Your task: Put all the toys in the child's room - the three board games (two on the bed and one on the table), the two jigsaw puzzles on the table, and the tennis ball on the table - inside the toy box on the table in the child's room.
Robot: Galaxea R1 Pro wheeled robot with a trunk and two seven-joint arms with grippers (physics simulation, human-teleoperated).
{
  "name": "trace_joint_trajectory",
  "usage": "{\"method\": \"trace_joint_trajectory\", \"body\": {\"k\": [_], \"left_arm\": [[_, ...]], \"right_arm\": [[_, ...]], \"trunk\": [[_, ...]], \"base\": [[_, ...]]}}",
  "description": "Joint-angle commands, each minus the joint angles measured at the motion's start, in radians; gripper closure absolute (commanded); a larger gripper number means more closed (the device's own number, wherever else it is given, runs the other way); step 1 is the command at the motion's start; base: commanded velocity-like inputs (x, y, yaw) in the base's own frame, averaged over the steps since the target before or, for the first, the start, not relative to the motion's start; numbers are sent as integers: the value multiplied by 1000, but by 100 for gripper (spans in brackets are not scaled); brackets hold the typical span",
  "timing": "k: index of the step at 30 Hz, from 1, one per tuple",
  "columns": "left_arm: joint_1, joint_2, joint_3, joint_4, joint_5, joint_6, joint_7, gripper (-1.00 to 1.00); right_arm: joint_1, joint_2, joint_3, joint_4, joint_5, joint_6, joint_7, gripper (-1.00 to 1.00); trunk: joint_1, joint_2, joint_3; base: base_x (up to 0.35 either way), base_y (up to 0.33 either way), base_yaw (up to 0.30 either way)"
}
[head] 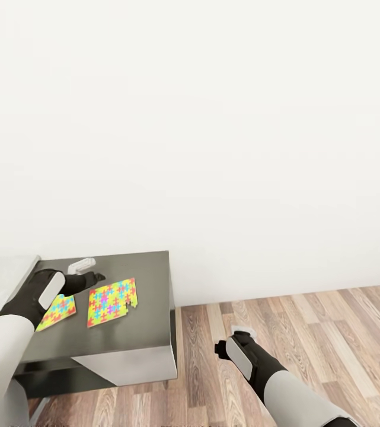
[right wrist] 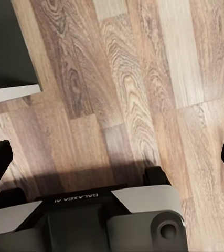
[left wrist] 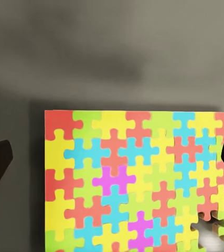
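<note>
Multicoloured interlocking jigsaw puzzles (head: 112,302), dark table (head: 154,279)

This is a room in a home, simulator-rendered: a plain white wall (head: 213,118) meets a wood-plank floor (head: 308,332). A dark worktop (head: 148,273) against the wall carries two bright jigsaw puzzles (head: 112,302), which suggests a child's room.
</note>
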Motion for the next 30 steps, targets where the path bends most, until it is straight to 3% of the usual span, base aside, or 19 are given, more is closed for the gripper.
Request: {"method": "trace_joint_trajectory", "body": {"k": [1,30], "left_arm": [[-1,1,0,-1,-2,4,-5,-100],[-1,1,0,-1,0,4,-9,-100]], "right_arm": [[-1,-1,8,-2,-10,3,-9,-100],[-1,-1,8,-2,-10,3,-9,-100]], "trunk": [[1,-2,-4],[1,-2,-51]], "base": [[0,0,0],[0,0,0]]}}
